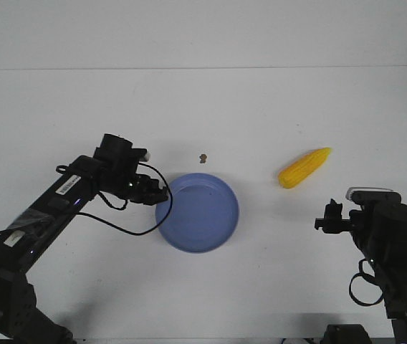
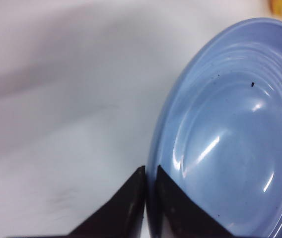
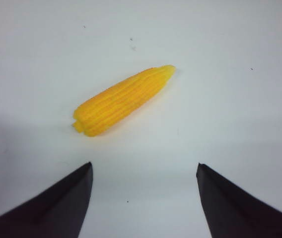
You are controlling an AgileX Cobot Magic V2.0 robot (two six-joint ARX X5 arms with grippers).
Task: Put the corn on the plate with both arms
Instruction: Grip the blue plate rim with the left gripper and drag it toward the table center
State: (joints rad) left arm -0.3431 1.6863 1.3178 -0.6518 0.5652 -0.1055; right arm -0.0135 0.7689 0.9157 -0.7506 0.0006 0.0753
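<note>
Corn: the corn [image 1: 304,168] lay flat on the white tabletop [image 1: 203,107], untouched, well apart from the plate and off to its right, tapered tip pointing away from the robot
Plate: the plate [image 1: 197,213] sat empty near the middle of the tabletop, nothing on it at all
Left tool: the left tool [image 2: 147,208] was pinched onto the plate's far-left rim, one finger outside and one inside, clenched on that edge
Right tool: the right tool [image 3: 145,198] hung spread wide and empty, aimed at the corn [image 3: 122,100] from short of it, no contact
Speck: a small dark speck [image 1: 203,158] sat on the tabletop just beyond the plate
Done so far: by my reading, only the plate was secured; the corn had not been picked up
Left to do: close in on the corn, grip it, carry it across, set it down in the plate
</note>
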